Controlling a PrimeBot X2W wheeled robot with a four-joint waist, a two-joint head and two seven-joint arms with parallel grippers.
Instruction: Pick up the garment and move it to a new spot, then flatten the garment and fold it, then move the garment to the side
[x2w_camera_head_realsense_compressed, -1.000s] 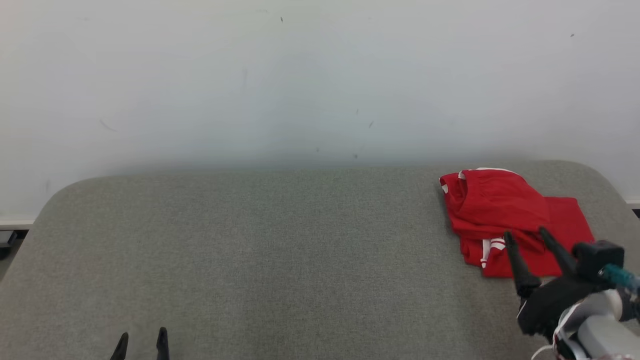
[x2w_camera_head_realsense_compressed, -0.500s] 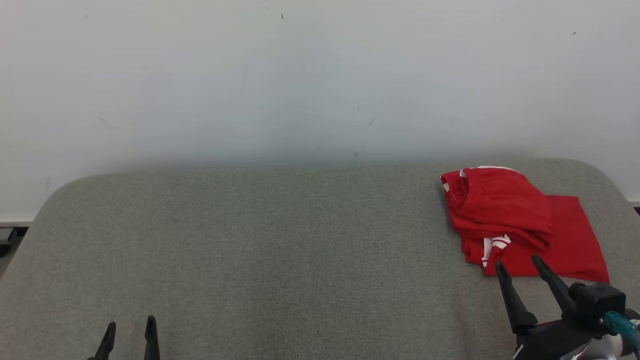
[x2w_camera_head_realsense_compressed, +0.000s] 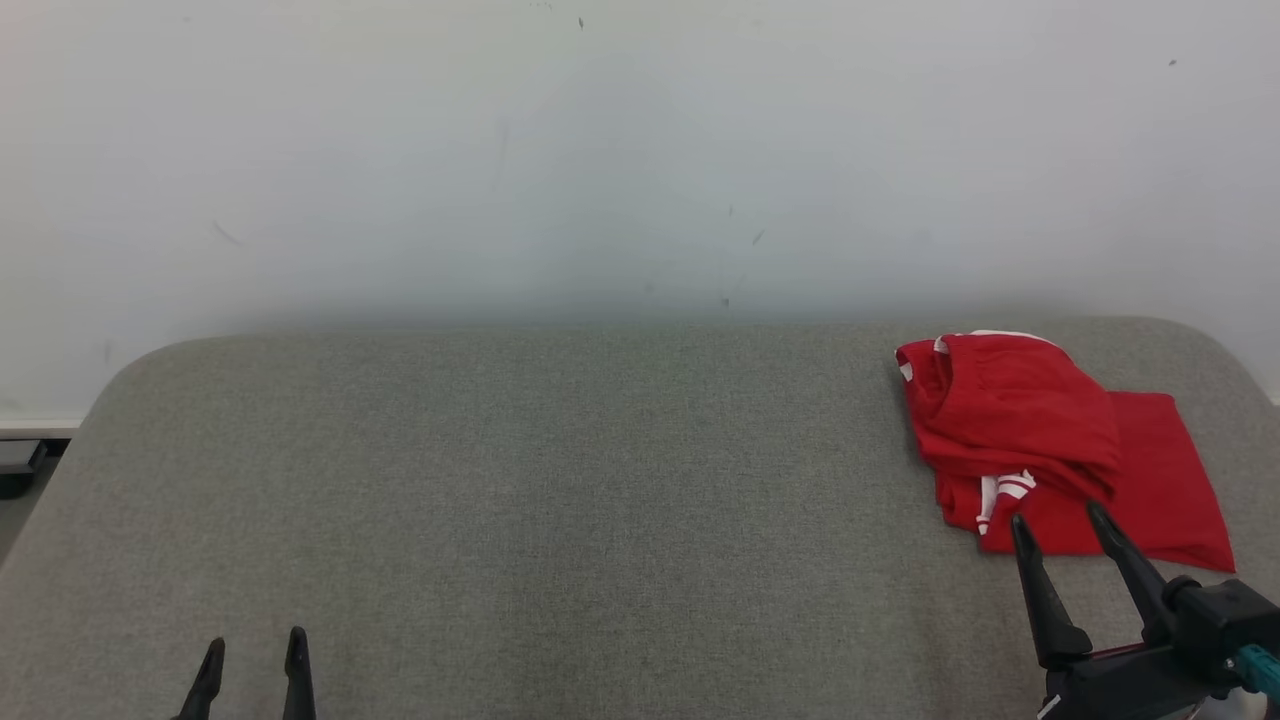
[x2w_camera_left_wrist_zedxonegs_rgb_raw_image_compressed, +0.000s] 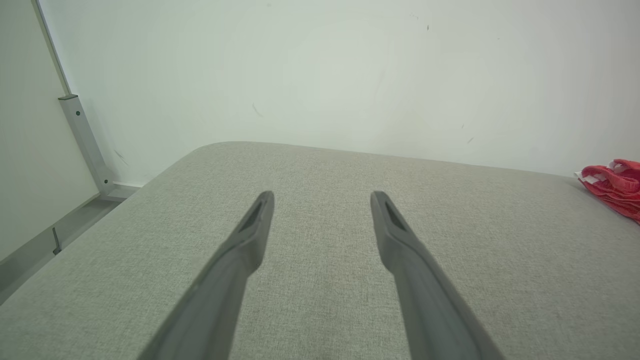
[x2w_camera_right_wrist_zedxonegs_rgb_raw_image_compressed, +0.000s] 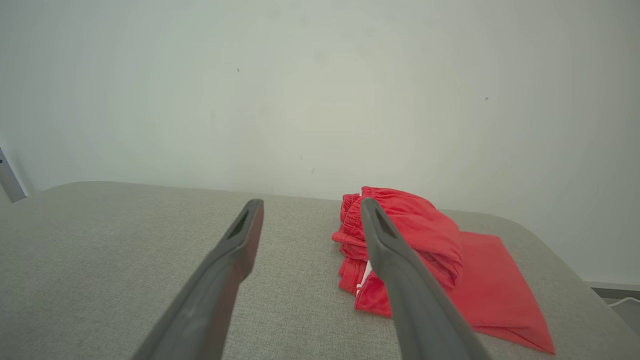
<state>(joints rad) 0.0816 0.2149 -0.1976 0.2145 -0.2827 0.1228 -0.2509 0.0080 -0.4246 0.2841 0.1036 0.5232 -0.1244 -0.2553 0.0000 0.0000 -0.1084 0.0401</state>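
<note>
red garment (x2w_camera_head_realsense_compressed: 1040, 440) bunched at right of frame on grey tabletop (x2w_camera_head_realsense_compressed: 560, 500), lying diagonal. right tool (x2w_camera_head_realsense_compressed: 1057, 514) wide, empty, tips pointing at its lower edge, clearly nearer. left tool (x2w_camera_head_realsense_compressed: 254, 640) lower left, wide too, well apart.

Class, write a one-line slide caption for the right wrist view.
Open right gripper points across the grey fabric surface toward a bunched red garment.

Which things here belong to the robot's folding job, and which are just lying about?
Part of the job: red garment, bunched at the right; grey table under it; left gripper and right gripper, both open.

Just there: white wall; metal post; white cable on the floor.
</note>
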